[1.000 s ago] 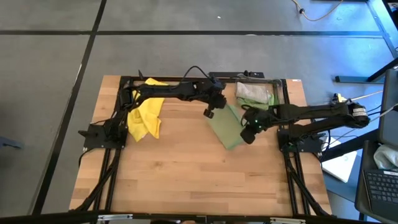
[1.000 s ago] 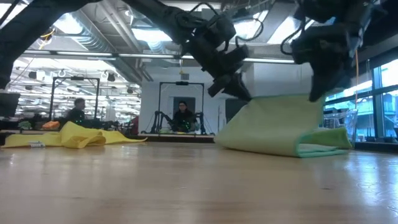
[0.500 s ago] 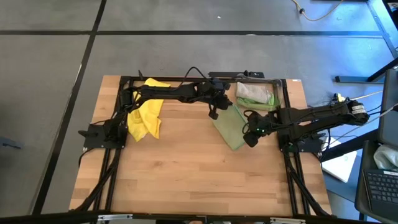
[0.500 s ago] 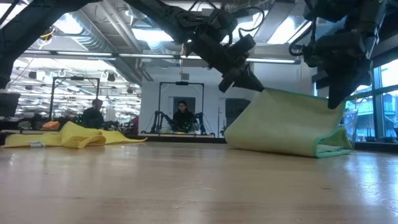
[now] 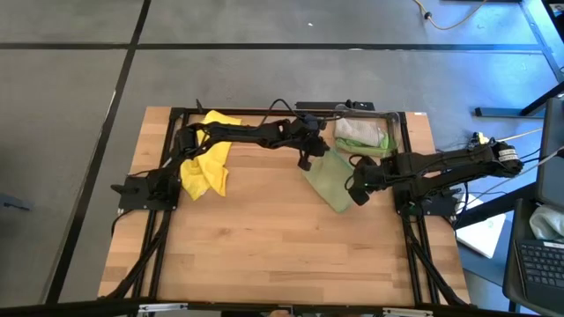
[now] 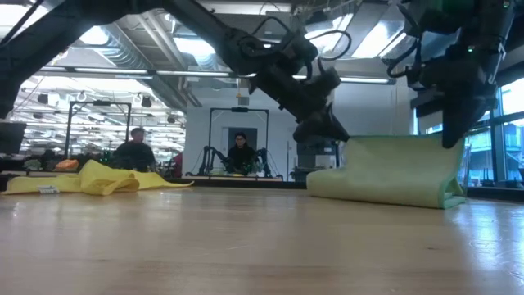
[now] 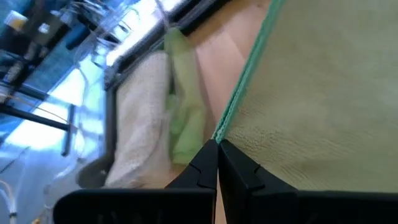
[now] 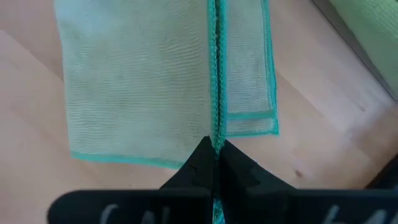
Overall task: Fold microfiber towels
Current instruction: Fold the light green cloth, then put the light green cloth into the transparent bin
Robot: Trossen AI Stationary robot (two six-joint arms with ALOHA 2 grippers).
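A pale olive-green towel [image 5: 328, 180] with a teal hem lies right of the table's middle. Its upper edge is held up between my two grippers and its lower part [image 6: 368, 187] rests on the wood. My left gripper [image 5: 308, 161] is shut on the edge's left end, and my right gripper [image 5: 356, 191] is shut on its right end. A bright yellow towel [image 5: 207, 158] lies crumpled at the far left, under the left arm. My left gripper pinches the towel's hemmed corner [image 7: 219, 138] between its two fingertips, slanting down from the table's left. The cloth hangs from there to the table. My right gripper pinches the towel's hemmed upper edge [image 8: 216, 134] at its right end, pointing steeply down. Below it the towel lies on the table, doubled [image 8: 249, 93].
A clear plastic bin [image 5: 398, 123] stands at the far right, just beyond the towel. It holds a grey-beige towel [image 5: 357, 130] and a bright green one [image 5: 374, 146]. Bare wood spreads across the near half. In the low view, people sit in the room behind.
Both grippers have carried the towel's held edge toward the table's right edge, and the left gripper has also sunk. The raised edge now hangs lower and flatter, and the whole towel has slid right along the table.
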